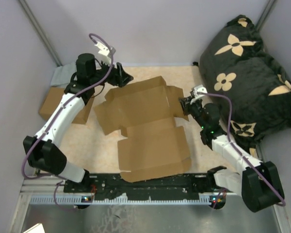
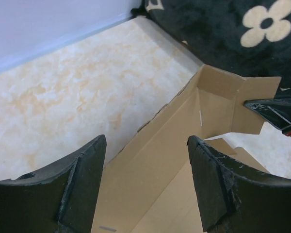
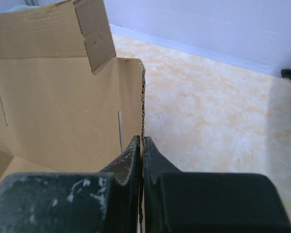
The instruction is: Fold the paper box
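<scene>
The paper box (image 1: 145, 126) is a brown corrugated die-cut sheet lying in the middle of the table, its far part raised into walls and its near panel flat. My right gripper (image 1: 183, 103) is shut on the right side flap, pinching its corrugated edge (image 3: 143, 111) between the fingers. My left gripper (image 1: 122, 76) is open at the far left corner of the box, its fingers (image 2: 85, 170) apart over a raised brown wall (image 2: 165, 160). The right gripper's tips also show in the left wrist view (image 2: 276, 112).
A second ready-made brown cardboard box (image 1: 56, 104) lies at the far left under the left arm. A black cushion with cream flowers (image 1: 250, 73) fills the far right. Grey walls close the back and sides. The beige tabletop (image 1: 97, 150) shows round the box.
</scene>
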